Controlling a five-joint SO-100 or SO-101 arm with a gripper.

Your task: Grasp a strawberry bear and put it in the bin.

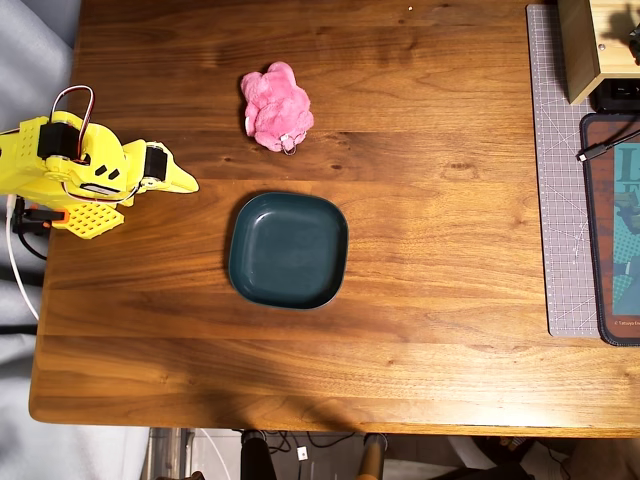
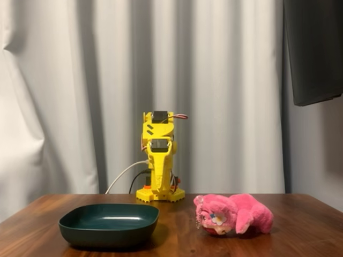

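In the overhead view the strawberry bear (image 1: 277, 105), a fluffy bright-pink plush with a small metal ring, lies on the wooden table just above the bin (image 1: 288, 250). The bin is a dark teal rounded-square dish with nothing in it. My yellow gripper (image 1: 185, 182) rests at the table's left edge, folded back on the arm, fingers together and holding nothing, well left of both. In the fixed view the bear (image 2: 236, 214) lies at the front right and the bin (image 2: 109, 225) at the front left. The arm (image 2: 159, 160) stands behind and between them.
A grey cutting mat (image 1: 560, 170) and a dark-edged pad (image 1: 612, 230) with a cable lie along the table's right side, below a wooden box (image 1: 590, 45). A white curtain (image 2: 80, 80) hangs behind the arm.
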